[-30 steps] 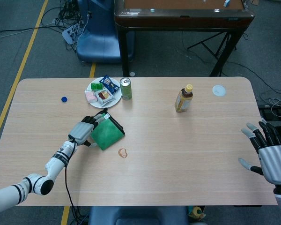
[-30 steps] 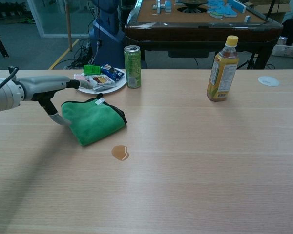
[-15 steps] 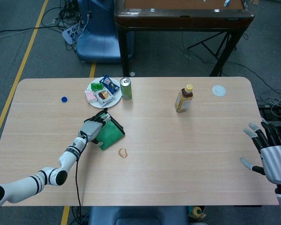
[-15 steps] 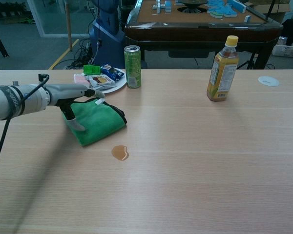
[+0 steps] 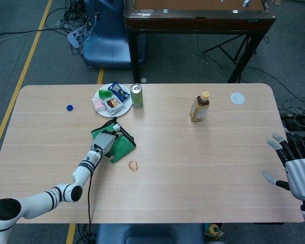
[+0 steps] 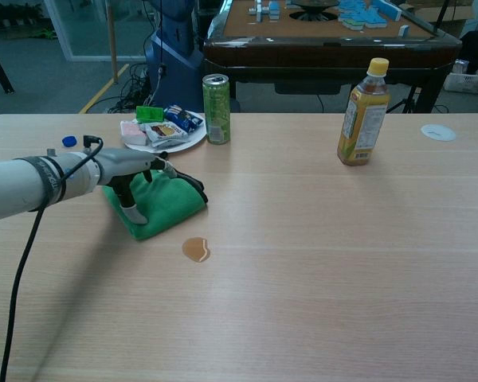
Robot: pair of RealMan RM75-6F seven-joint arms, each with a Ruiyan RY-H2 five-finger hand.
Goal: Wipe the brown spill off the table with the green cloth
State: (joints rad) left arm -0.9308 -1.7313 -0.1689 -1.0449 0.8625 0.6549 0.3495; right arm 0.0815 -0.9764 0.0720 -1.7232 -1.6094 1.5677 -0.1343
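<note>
The green cloth lies folded on the table, left of centre. My left hand is closing on it with its thumb on the near side and its fingers curled over the top. The brown spill is a small puddle just in front and to the right of the cloth, a short gap from it. My right hand hangs open at the table's right edge, holding nothing; it shows only in the head view.
A white plate of snack packets and a green can stand behind the cloth. A tea bottle, a white lid and a blue cap also sit on the table.
My left hand has slid right and forward from the cloth's left edge onto its top. The right hand has barely moved.
</note>
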